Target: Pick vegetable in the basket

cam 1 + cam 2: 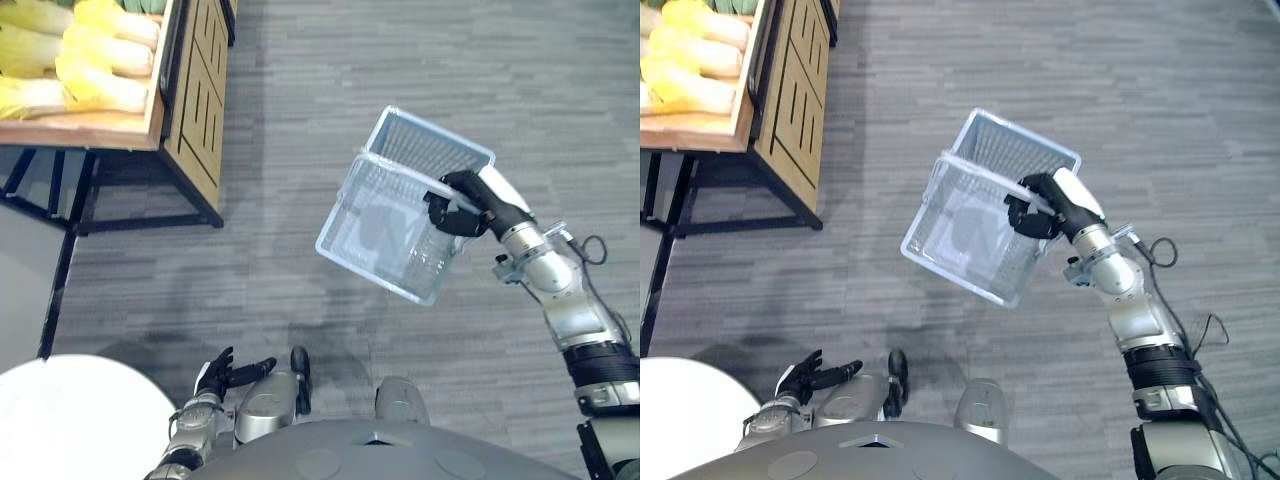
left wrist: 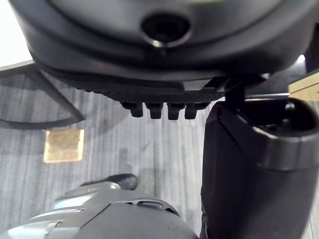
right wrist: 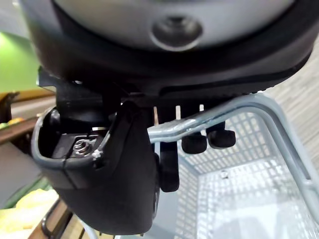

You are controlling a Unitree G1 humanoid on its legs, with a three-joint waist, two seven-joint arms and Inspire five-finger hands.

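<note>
the right hand (image 1: 462,208) is curled tight round the handle of an empty pale mesh basket (image 1: 345,225), which hangs tilted in the air above the grey carpet (image 1: 300,100). the vegetables (image 1: 95,60), pale yellow stalks, lie piled on the wooden stand (image 1: 195,95), well apart from the basket. the left hand (image 1: 228,372) hangs low, fingers relaxed, holding nothing. best next: level the basket beside the stand's front edge, so the free hand can reach a stalk.
</note>
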